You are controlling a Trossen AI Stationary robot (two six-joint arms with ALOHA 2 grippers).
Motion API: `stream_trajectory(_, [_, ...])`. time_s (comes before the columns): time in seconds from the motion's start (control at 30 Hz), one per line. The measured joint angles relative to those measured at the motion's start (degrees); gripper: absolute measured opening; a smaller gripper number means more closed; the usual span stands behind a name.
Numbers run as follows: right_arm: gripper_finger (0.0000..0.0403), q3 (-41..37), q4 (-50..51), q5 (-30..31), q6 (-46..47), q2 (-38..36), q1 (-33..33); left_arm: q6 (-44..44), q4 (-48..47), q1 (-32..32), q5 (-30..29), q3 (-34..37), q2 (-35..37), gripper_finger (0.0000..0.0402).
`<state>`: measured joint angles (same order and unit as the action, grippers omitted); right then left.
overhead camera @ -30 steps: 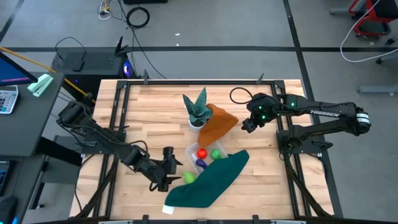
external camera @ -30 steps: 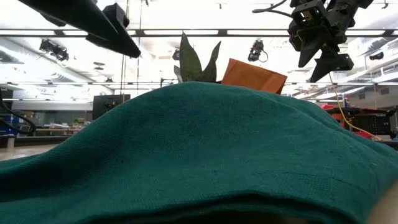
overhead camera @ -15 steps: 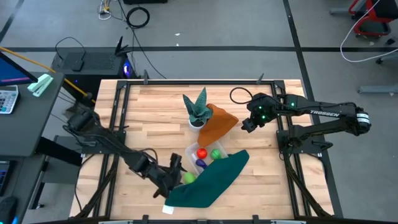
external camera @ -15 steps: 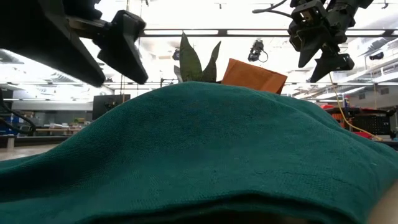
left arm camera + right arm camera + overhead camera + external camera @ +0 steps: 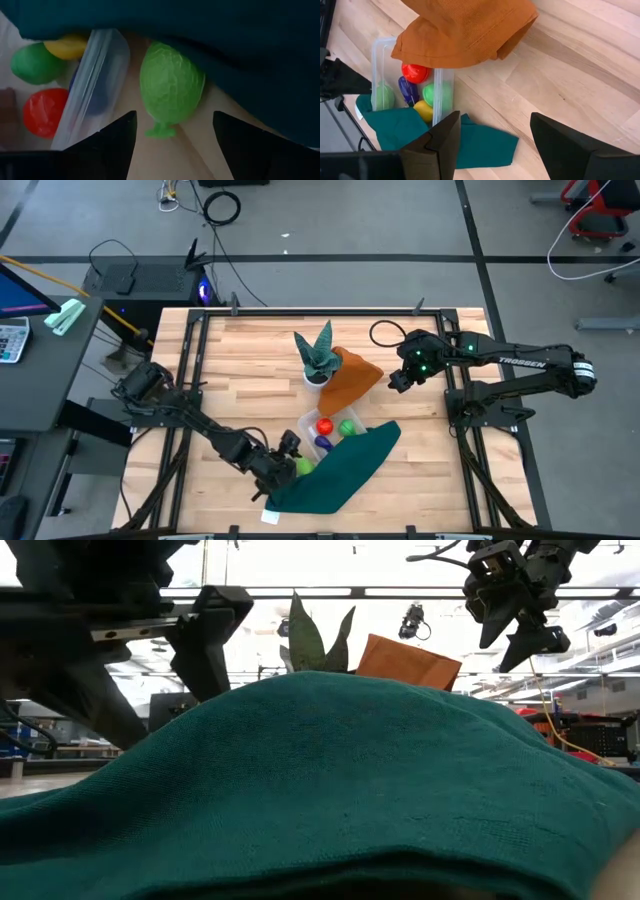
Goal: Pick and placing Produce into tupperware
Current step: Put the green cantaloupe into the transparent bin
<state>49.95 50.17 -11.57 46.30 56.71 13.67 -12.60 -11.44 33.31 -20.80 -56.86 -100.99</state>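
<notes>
Left gripper point(image 5: 288, 461) is seen low over the table at the near-left edge of the green cloth point(image 5: 335, 470); its fingers point(image 5: 107, 142) are spread wide with nothing between them; a green toy vegetable point(image 5: 171, 88) lies on the bare wood just ahead of the gap, half tucked under the cloth's edge and just outside the tupperware point(image 5: 95, 85) wall.

The tupperware point(image 5: 312, 423) sits mid-table, between the potted plant point(image 5: 318, 356) and the green cloth; its far end is partly overlapped by an orange cloth point(image 5: 350, 380); inside are seen a red piece point(image 5: 325, 426), a green piece point(image 5: 347, 427) and a purple piece point(image 5: 322, 443); a yellow piece point(image 5: 423, 110) is seen in the right wrist view at the end nearest the green cloth.

Right gripper point(image 5: 398, 379) is held above the table's right side, beside the orange cloth; its fingers point(image 5: 432, 145) are wide apart and hold nothing.
</notes>
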Motion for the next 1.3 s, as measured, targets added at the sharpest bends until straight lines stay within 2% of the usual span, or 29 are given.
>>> stream_trajectory(0.13, [0.0202,0.0,0.0,0.0,0.0,0.0,0.0,-3.1,0.1,-0.6,0.5,0.0,0.0,0.0264])
stream_trajectory(0.23, [0.0202,0.0,0.0,0.1,0.0,0.0,0.0,-3.1,0.2,-1.5,2.6,0.0,-0.1,0.0268])
stream_trajectory(0.9, [0.0202,0.0,0.0,0.1,0.0,0.0,0.0,-5.2,2.2,-4.0,7.1,0.0,-0.3,0.0278])
stream_trajectory(1.3, [0.0202,0.0,0.0,0.0,0.2,0.0,0.0,-5.2,3.9,-5.0,9.1,0.0,-0.3,0.0302])
